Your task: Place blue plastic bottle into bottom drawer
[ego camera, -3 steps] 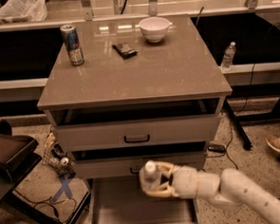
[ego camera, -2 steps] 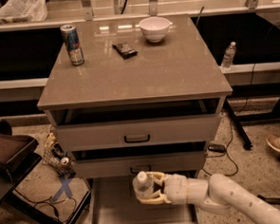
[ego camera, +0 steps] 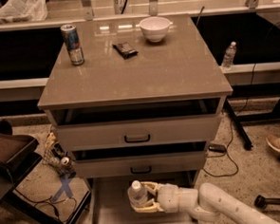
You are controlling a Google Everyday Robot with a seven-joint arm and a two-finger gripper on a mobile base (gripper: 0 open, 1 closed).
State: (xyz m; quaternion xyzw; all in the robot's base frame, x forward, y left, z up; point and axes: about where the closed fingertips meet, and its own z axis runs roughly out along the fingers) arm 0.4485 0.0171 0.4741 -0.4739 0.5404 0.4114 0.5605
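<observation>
The blue plastic bottle point(ego camera: 137, 195) is clear with a white cap and stands upright in my gripper point(ego camera: 143, 199), whose cream fingers are closed around its body. My white arm reaches in from the lower right. The bottle hangs over the open bottom drawer point(ego camera: 106, 216), the pulled-out lowest drawer with a plain grey floor, just in front of the middle drawer's face. The bottle's base is hidden by the fingers.
The grey cabinet top point(ego camera: 175, 73) holds a blue-and-silver can point(ego camera: 72, 44), a dark snack packet point(ego camera: 125, 49) and a white bowl point(ego camera: 155, 28). A small bottle point(ego camera: 228, 56) stands on the ledge at right. Cables and cans lie on the floor at left point(ego camera: 57, 159).
My gripper and the bottle have moved left and down, from beside the middle drawer's face to lower over the open bottom drawer.
</observation>
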